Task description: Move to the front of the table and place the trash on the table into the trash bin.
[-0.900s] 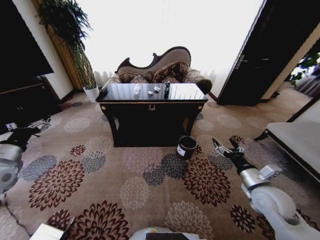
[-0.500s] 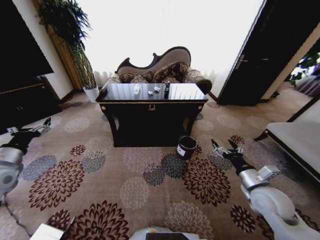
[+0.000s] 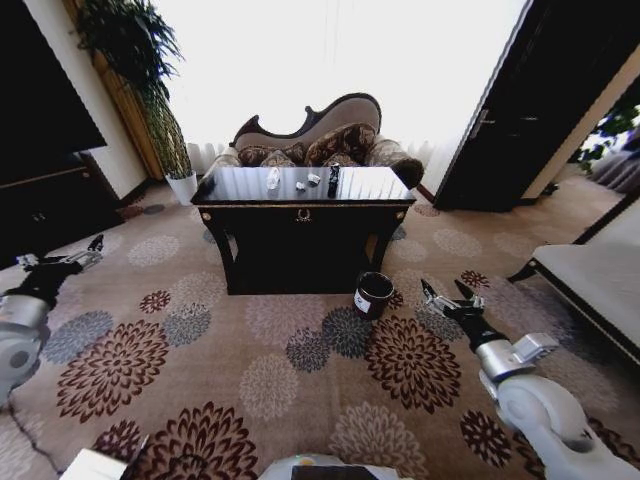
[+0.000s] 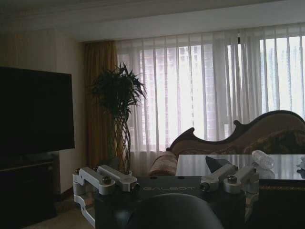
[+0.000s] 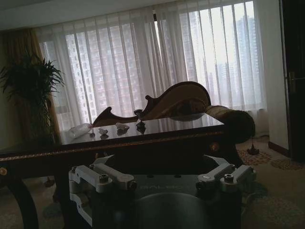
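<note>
The dark glossy table [image 3: 303, 205] is seen straight ahead, in front of a curved sofa [image 3: 318, 135]. On its top, a pale bottle [image 3: 273, 178], white paper scraps [image 3: 308, 181] and a dark can [image 3: 333, 180] are laid out near the middle. The black trash bin [image 3: 373, 294] is stood on the patterned carpet [image 3: 260, 370] by the table's front right leg. The left gripper [image 3: 90, 250] is held wide over the carpet at the left; the right gripper [image 3: 446, 295] is spread wide just right of the bin.

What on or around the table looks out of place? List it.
Only the trash on the table: a pale bottle lying on its side, small white paper scraps and a dark can. The trash bin stands upright on the carpet; nothing is spilled.
</note>
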Tool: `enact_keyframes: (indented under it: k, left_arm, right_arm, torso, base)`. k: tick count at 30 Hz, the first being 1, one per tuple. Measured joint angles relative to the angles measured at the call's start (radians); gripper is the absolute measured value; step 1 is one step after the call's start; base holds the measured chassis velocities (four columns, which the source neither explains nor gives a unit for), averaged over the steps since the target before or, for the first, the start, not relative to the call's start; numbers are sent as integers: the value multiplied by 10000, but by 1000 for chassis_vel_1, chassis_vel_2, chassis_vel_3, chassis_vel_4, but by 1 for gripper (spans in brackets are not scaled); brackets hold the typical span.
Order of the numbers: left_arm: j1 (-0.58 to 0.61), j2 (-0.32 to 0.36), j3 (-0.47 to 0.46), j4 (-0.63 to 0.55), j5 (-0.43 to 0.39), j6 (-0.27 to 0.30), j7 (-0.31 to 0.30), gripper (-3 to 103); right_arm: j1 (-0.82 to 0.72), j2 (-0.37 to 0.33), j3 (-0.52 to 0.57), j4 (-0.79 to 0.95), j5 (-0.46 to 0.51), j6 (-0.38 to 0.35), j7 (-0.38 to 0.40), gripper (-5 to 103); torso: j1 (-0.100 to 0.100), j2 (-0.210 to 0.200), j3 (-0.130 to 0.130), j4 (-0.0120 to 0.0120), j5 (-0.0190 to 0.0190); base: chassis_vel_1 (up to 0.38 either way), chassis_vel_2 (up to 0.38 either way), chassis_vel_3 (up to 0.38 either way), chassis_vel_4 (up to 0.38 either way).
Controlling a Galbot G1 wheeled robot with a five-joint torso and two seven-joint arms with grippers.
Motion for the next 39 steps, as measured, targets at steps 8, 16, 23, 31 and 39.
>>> enact_keyframes:
  k: [8, 16, 23, 31, 39]
  left_arm:
    - [6, 6, 12, -31, 12, 4, 0, 100]
    - [12, -7, 18, -41, 29, 4, 0, 100]
    - [47, -14, 19, -59, 25, 4, 11, 100]
    - [24, 37, 57, -71, -3, 4, 19, 100]
    - [17, 151, 76, -44, -53, 6, 26, 100]
  right_arm:
    - [-22, 46, 7, -44, 24, 19, -44, 100]
    - [-38, 52, 25, -41, 15, 19, -72, 100]
    - [-40, 42, 27, -25, -20, 4, -81, 100]
    - [-37, 18, 27, -10, -20, -8, -82, 100]
    - [-43, 16, 6, 4, -13, 38, -77, 100]
  torso:
    - [1, -1, 1, -1, 1]
    - [2, -1, 1, 0, 1]
    - [1, 0, 0, 0, 0]
    - [0, 0, 1, -1, 0]
    - [0, 0, 0, -1, 0]
  base:
    - [-71, 64, 87, -81]
    - [-91, 107, 111, -96]
    - [-81, 92, 92, -88]
    - [-74, 74, 75, -75]
    - [-85, 85, 82, -78]
